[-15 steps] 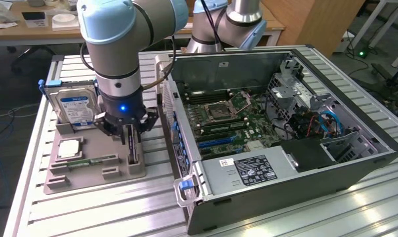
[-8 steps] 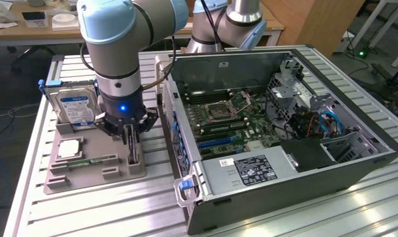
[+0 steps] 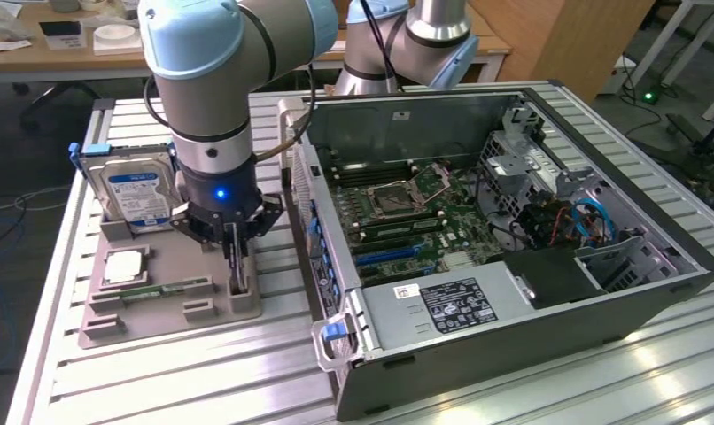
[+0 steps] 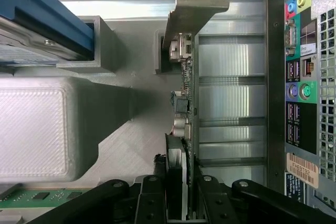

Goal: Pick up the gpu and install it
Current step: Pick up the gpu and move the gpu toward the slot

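The robot arm reaches straight down over a grey holder tray (image 3: 156,314) that lies on the slatted metal table (image 3: 215,376), on the exterior view's left of an open computer case (image 3: 547,329). The gpu (image 3: 237,280) (image 4: 185,103) stands on edge in a slot of this tray, at the end nearest the case, with its pale metal end bracket (image 4: 197,1) at the far end from the gripper. The gripper (image 3: 236,266) (image 4: 181,176) is lowered onto the gpu. In the wrist view its black fingers (image 4: 160,182) lie against both faces of the card, pinching it between them. The card's lower edge is seated in the slot; it is not lifted. A silver hard drive (image 3: 138,190) with a blue label stands upright in the tray's far end, well apart from the gpu. A square processor chip (image 3: 123,266) lies flat and a narrow green memory stick (image 3: 156,289) (image 4: 37,196) stands on edge in slotted holders between the hard drive and the tray's near end. The case lies on its side with the cover off, exposing the green motherboard (image 3: 405,212) and the power supply (image 3: 452,305). In the wrist view the case's rear port panel (image 4: 302,77) stands just beside the tray.
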{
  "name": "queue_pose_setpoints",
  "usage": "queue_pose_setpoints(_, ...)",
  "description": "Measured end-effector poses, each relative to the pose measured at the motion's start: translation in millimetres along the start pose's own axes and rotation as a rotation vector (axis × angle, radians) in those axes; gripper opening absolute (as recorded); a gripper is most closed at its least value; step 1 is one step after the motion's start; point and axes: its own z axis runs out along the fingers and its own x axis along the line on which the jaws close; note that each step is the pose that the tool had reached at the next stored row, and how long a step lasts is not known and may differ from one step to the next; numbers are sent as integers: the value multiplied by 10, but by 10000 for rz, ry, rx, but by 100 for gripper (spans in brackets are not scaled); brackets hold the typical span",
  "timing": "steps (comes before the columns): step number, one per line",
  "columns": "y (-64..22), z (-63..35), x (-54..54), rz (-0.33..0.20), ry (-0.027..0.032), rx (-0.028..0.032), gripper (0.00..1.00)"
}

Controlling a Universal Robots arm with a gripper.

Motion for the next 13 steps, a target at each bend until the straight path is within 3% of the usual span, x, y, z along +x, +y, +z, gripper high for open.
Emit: queue_pose_setpoints(13, 1, -13, 1, 2, 0, -22, 27)
